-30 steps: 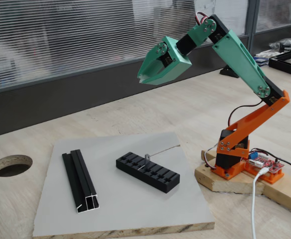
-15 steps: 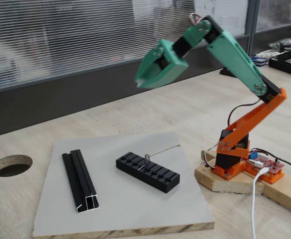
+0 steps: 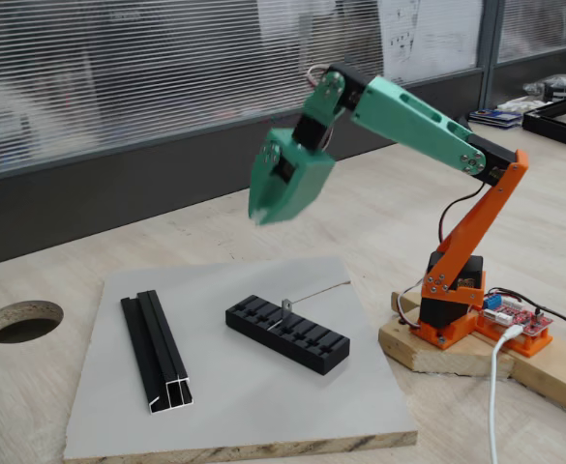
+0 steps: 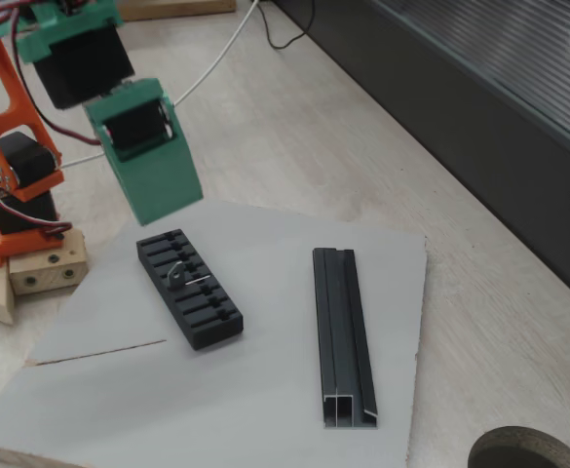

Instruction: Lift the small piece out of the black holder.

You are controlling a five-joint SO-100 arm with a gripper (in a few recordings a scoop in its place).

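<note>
Jaws look closed and empty on the gripper (image 3: 261,215), high above the holder (image 3: 287,333). Below them the tab (image 3: 286,305) stands upright in a slot: light, stiff, slippery; pinch its flat faces.

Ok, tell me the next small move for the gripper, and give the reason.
Probably lower the gripper straight toward the small metal tab, opening the jaws on the way. The green gripper hangs in the air above the black slotted holder, well clear of it, while the tab stands upright in a slot near the holder's middle, untouched. The jaws are shut.
</note>
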